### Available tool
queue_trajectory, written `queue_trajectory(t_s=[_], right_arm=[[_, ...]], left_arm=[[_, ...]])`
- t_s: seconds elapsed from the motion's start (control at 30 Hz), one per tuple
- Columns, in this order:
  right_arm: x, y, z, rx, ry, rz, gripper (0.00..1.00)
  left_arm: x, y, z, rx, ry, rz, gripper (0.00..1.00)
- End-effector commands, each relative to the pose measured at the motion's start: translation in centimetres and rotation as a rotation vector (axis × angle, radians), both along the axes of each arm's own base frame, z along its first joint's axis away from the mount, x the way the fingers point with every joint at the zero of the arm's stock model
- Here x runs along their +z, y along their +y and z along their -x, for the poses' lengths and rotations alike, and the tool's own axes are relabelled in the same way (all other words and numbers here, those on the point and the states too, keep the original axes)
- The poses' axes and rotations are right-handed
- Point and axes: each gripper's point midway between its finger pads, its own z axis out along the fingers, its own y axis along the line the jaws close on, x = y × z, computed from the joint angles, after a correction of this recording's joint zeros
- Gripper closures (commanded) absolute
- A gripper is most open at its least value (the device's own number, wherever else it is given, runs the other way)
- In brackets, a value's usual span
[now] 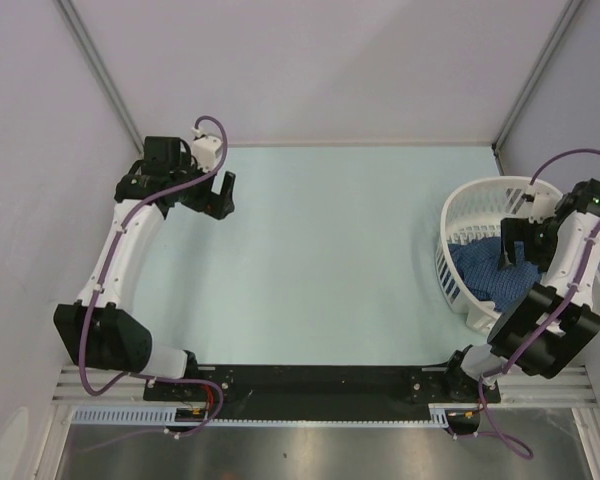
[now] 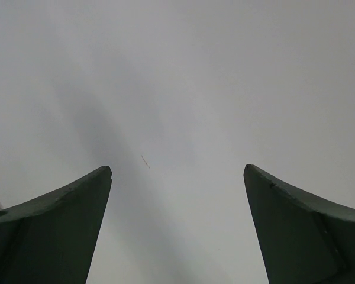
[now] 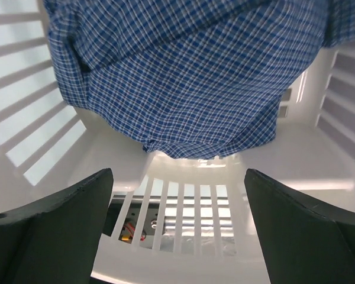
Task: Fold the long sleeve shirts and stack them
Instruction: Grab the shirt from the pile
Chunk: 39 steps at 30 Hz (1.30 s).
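**Item:** medium-blue, fine-checked cloth long sleeve shirts (image 1: 485, 272).

**Location:** bunched in a loose heap inside the white slatted plastic laundry basket (image 1: 467, 195), which stands at the right side of the pale green bench (image 1: 330, 250).

**Count:** cannot tell whether the heap is one garment or several (no collar, cuff or button shows plainly in either view).

**Condition:** crumpled and unfolded. In the right wrist view a rounded bulge of cloth hangs over the basket's slatted floor.

**Right gripper** (image 3: 177, 174): black, two-fingered, jaws spread wide with nothing between them. It is poised inside the basket and aimed at the heap, and the wrist view shows it apart from the cloth.

**Left gripper** (image 1: 220, 195): black, two-fingered, jaws likewise spread and empty. It is held at the far left of the bench, well apart from the basket, and its own camera shows only a blank grey surface.

**Progress:** judged to be at the very start.
- No shirt is out of the basket.
- None lies flat on the bench.
- No fold or stack shows.

**Remaining:** effectively everything.
- Grasp the cloth and lift it clear of the basket.
- Spread it on the bench.
- Fold the sleeves and body.
- Set it down as the base of a stack.
- Repeat if more shirts lie underneath.
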Motion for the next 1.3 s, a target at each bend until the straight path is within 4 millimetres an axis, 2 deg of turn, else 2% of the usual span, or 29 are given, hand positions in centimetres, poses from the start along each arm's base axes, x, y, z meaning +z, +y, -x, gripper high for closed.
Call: queue_trajectory(t_s=[0.0,0.2,0.3,0.37,0.43,0.47,0.5,0.53,0.6,0.63,0.67,0.7,0.73,0.77,0.83,0.87,0.97,1.0,1.03,1.07,1.1,1.13,1.17,1.2,1.23,1.27], right_arm=[[-2.1,-1.7,-0.1,-0.125,0.014,0.057,0.0],[-8.3,-1.3,-1.3,-0.171,0.066,-0.016,0.0],[-10.6,-0.9,-1.7,-0.172,0.082,-0.032,0.0],[-12.6,-0.2,-1.0,-0.168,0.127,-0.054,0.0],[-13.7,0.1,-0.8,-0.175,0.139,-0.058,0.0],[-13.8,0.1,-0.8,-0.18,0.141,-0.062,0.05],[-13.7,0.5,-0.7,-0.172,0.141,-0.086,0.15],[-13.2,0.4,-0.6,-0.177,0.136,-0.095,0.38],[-10.3,0.3,-1.2,-0.171,0.074,-0.112,0.73],[-9.0,-0.3,-1.3,-0.186,0.043,-0.102,1.0],[-6.5,-0.9,-1.9,-0.188,-0.003,-0.088,1.0],[-3.6,-0.6,-2.7,-0.173,-0.089,-0.098,1.0],[-1.5,-0.8,-3.0,-0.171,-0.139,-0.103,1.0],[2.7,-1.2,-4.0,-0.165,-0.239,-0.073,1.0],[8.5,0.2,-5.0,-0.122,-0.403,-0.094,1.0],[13.6,1.2,-6.0,-0.091,-0.535,-0.107,1.0],[21.6,4.1,-7.3,-0.046,-0.751,-0.155,1.0],[25.7,5.2,-7.4,-0.009,-0.855,-0.133,1.0],[28.4,5.7,-8.0,0.012,-0.94,-0.129,1.0],[30.5,7.9,-8.6,0.036,-0.993,-0.19,1.0],[33.3,9.2,-8.5,0.071,-1.071,-0.192,1.0],[35.5,10.2,-9.5,0.122,-1.149,-0.183,1.0],[36.9,12.7,-10.1,0.144,-1.18,-0.25,1.0],[39.2,14.5,-9.9,0.198,-1.241,-0.266,1.0],[40.2,15.3,-11.5,0.217,-1.273,-0.278,1.0],[41.1,18.7,-11.7,0.287,-1.286,-0.344,1.0]], left_arm=[[1.4,-1.0,-0.4,-0.062,-0.037,0.026,0.01],[0.5,-1.1,0.3,-0.089,-0.012,0.022,0.01],[-0.2,-0.8,0.7,-0.087,-0.004,0.003,0.01],[-0.6,-0.6,0.9,-0.082,0.005,-0.004,0.01],[-1.3,-0.5,1.0,-0.075,0.025,-0.011,0.01],[-1.6,-0.5,1.0,-0.076,0.031,-0.01,0.01],[-1.9,-0.5,1.1,-0.073,0.044,-0.008,0.0],[-2.0,-0.7,1.1,-0.078,0.048,0.002,0.01],[-2.3,-0.8,1.3,-0.078,0.061,0.012,0.01],[-2.4,-1.0,1.2,-0.082,0.065,0.02,0.01],[-2.4,-1.1,1.2,-0.076,0.071,0.032,0.01],[-2.5,-1.2,1.2,-0.075,0.077,0.035,0.01],[-2.6,-1.2,1.3,-0.078,0.085,0.038,0.01],[-2.4,-1.3,1.2,-0.078,0.08,0.042,0.01],[-2.1,-1.2,1.2,-0.071,0.076,0.043,0.01],[-1.6,-0.9,1.1,-0.061,0.058,0.042,0.01],[-0.1,-0.5,0.7,-0.041,0.022,0.068,0.01],[0.3,-0.3,0.5,-0.031,0.013,0.081,0.01],[0.9,0.5,0.2,0.007,0.006,0.105,0.01],[1.6,0.9,-0.1,0.026,-0.008,0.121,0.01],[2.1,1.5,-0.5,0.05,-0.014,0.148,0.01],[3.0,2.9,-0.9,0.106,-0.025,0.178,0.01],[3.4,3.5,-1.1,0.126,-0.029,0.204,0.01],[3.9,3.9,-1.3,0.132,-0.028,0.248,0.0],[4.7,5.5,-1.5,0.19,-0.036,0.294,0.0],[5.2,6.1,-1.6,0.201,-0.04,0.326,0.0]])
